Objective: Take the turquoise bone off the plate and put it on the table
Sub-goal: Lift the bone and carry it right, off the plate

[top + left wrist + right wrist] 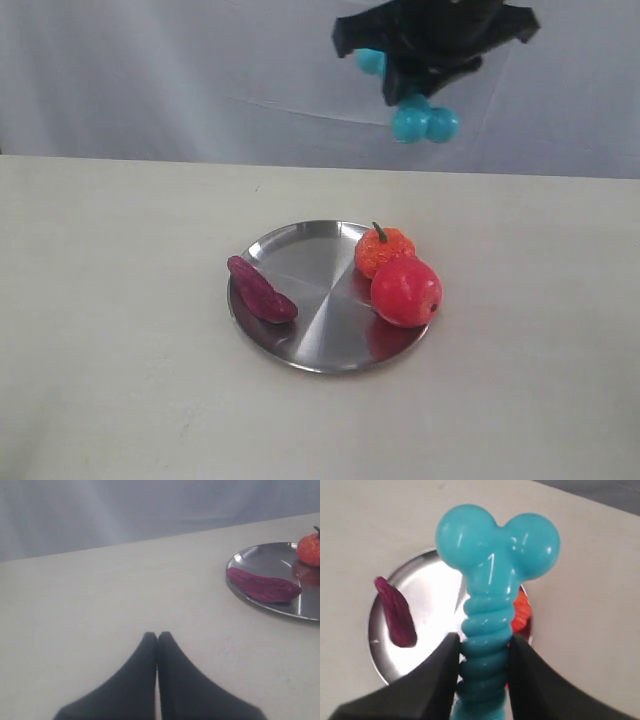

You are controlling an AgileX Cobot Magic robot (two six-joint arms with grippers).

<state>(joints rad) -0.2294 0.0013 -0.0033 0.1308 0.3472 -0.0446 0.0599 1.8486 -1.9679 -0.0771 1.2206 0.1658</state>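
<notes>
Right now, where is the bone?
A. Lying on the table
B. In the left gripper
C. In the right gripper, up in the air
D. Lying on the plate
C: the right gripper clamps the bone by its ribbed shaft, and the exterior view shows both lifted well clear of the plate.

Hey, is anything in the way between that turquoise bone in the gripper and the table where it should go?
Straight down, yes: the turquoise ribbed rubber bone, held by the right gripper, hangs over the round silver metal plate with its red apple, orange pumpkin and purple slice. The cream table beside it looks open.
</notes>
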